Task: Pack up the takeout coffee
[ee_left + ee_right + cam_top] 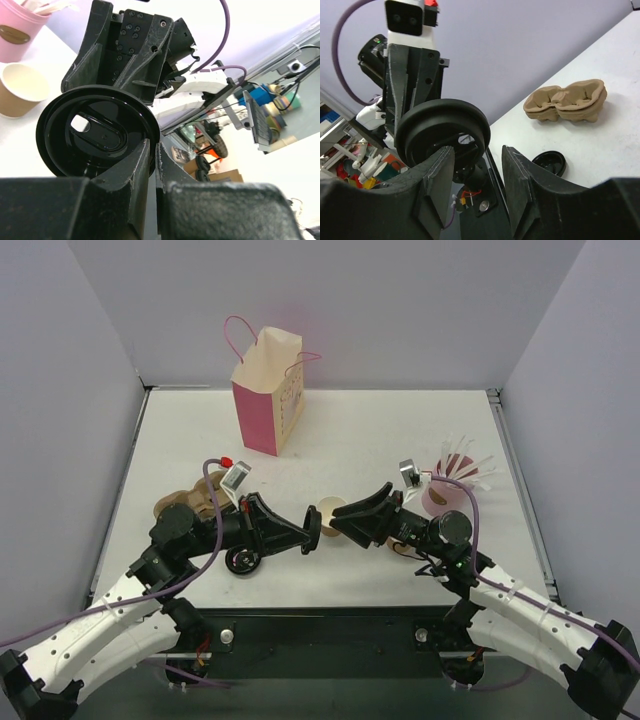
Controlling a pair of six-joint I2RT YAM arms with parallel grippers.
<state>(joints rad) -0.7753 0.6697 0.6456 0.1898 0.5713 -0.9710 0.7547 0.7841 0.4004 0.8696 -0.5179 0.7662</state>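
Packing is judged to be at an early stage, since the cup is outside the paper bag (266, 390), which stands upright at the back of the table (400, 430), well apart from both arms. At the left of the top view a moulded-pulp cup carrier (190, 502) is seen lying beside the left arm. A spare black lid (243, 560) lies flat on the table near it, toward the arm bases. The left gripper (312, 529) is clamped on the rim of a second black lid (95, 132), which is held on edge above the table. Just behind the meeting fingertips the kraft paper cup (330, 511) is stood upright and uncovered, its cream inside showing. The takeout coffee is therefore not yet assembled: the lid has yet to be pressed on and the lidded cup carried to the bag. The right gripper (334, 524) is partly open and faces the held lid. Whether either finger touches it cannot be settled, as the lid's lower edge is hidden in the right wrist view. Farthest right, a pink cup of stirrers (448, 490) is seen. The pinch on the lid's rim is shown by the left wrist view and the partial opening of the right jaws by the right wrist view, while the bag appears in the top view alone.
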